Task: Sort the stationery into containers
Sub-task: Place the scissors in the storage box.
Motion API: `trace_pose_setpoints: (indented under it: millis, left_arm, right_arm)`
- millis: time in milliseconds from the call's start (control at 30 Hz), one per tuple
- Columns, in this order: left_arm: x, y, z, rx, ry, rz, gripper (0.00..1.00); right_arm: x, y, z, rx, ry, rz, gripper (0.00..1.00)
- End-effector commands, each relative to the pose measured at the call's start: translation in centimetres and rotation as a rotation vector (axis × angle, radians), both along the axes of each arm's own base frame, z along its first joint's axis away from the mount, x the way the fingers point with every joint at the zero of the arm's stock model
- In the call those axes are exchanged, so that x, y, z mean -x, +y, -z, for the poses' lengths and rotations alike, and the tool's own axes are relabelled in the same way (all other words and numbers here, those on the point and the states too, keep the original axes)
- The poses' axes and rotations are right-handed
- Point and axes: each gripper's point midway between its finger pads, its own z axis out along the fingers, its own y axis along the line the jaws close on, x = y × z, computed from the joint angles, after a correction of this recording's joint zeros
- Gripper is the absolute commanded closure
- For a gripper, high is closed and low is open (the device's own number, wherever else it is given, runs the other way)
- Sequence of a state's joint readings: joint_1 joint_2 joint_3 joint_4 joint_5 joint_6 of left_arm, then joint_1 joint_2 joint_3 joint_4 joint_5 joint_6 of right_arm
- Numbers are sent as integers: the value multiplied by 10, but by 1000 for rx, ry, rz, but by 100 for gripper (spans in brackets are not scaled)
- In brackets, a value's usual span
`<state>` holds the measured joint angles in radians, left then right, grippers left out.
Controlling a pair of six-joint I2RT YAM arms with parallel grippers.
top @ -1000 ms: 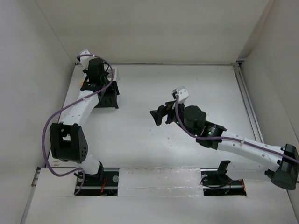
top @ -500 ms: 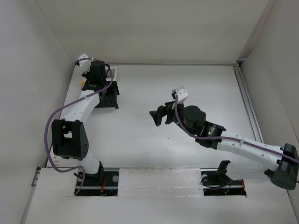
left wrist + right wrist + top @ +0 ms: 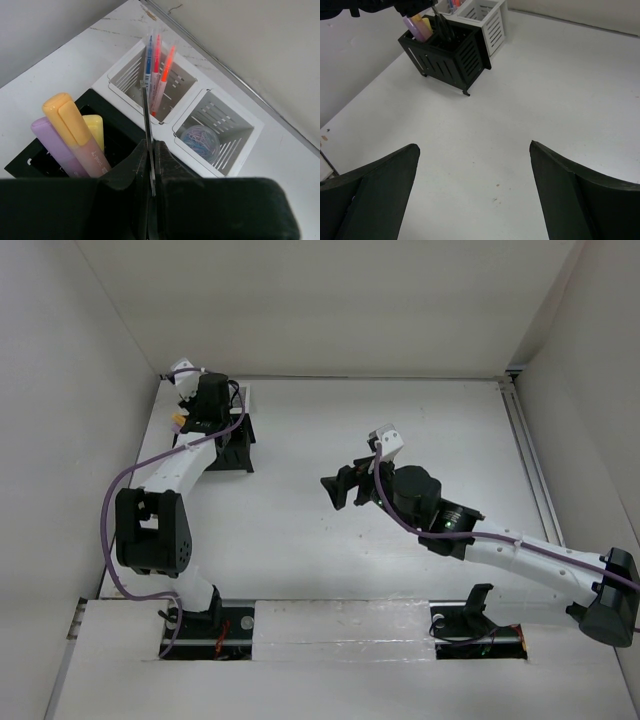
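Observation:
My left gripper (image 3: 151, 142) is shut on the thin metal blade of the scissors (image 3: 145, 110), above the black container (image 3: 30, 155). In the right wrist view the black handles of the scissors (image 3: 445, 30) hang down into that black container's (image 3: 450, 57) right compartment. Its other compartment holds a purple marker (image 3: 52, 145), an orange marker (image 3: 75, 130) and a yellow one (image 3: 95, 127). The white container (image 3: 165, 132) behind it holds thin blue, red and orange pens (image 3: 156, 55) in one cell and a round tub of paper clips (image 3: 202, 142) in the other. My right gripper (image 3: 474, 146) hangs open over bare table at mid-table.
Both containers (image 3: 238, 440) stand at the table's back left corner, close to the left wall (image 3: 80, 440) and back wall. A metal rail (image 3: 530, 460) runs along the table's right edge. The right arm (image 3: 480, 540) stretches across the near right.
The left wrist has come down a little over the containers, and its elbow has swung right. The right arm has not moved.

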<state>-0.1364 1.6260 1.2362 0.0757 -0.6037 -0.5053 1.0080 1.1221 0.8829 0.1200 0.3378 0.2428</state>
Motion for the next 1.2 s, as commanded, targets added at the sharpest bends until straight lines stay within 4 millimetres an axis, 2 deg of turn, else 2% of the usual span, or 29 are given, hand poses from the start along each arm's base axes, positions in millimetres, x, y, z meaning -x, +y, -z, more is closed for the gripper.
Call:
trace_pose_setpoints:
  millis: [0,200,400,600,633,700,767,833,867,933,967,1033,1067,1133,1167]
  left_arm:
    - [-3,4,-9,-7,-43,-23,100]
    - [-6,-1,1,2,-20,5,100]
    - [-10,-5,2,12,-19,24,99]
    - [-10,-9,0,18,-25,55,75]
    - [-10,-9,-6,20,-43,55,67]
    - [-9,-9,-2,12,-30,58,59]
    - [-8,-9,-6,13,-39,58,50]
    - [-6,-11,-15,21,-60,71,48]
    - [-3,-10,-27,23,-86,71,46]
    - [2,-10,-42,33,-117,69,37]
    - [8,-11,-62,42,-161,79,33]
    - [14,-12,-87,51,-216,90,22]
    - [19,-11,-94,52,-227,90,19]
    - [31,-13,-131,55,-290,119,15]
    - [36,-14,-143,51,-306,130,10]
  right_arm:
    - [0,1,-9,-32,-20,-8,3]
    - [-3,-1,-9,-32,-20,1,3]
    - [-3,-1,-9,-32,-20,1,3]
    - [-2,0,-9,-33,-19,-8,3]
    - [-2,0,-9,-33,-19,-8,3]
    - [-2,0,-9,-33,-19,-8,1]
    - [-2,0,-9,-33,-19,-8,1]
    - [-2,0,-9,-33,-19,-8,1]
    - [-2,0,-14,-40,-24,-8,1]
    - [-3,2,-10,-33,-19,-8,1]
    - [-4,2,-15,-35,-30,-9,1]
    - [-5,2,-21,-33,-45,-10,1]
    - [-4,3,-27,-38,-58,-19,0]
    - [-4,2,-29,-1,-67,-22,0]
    - [-5,1,-39,1,-83,-23,0]
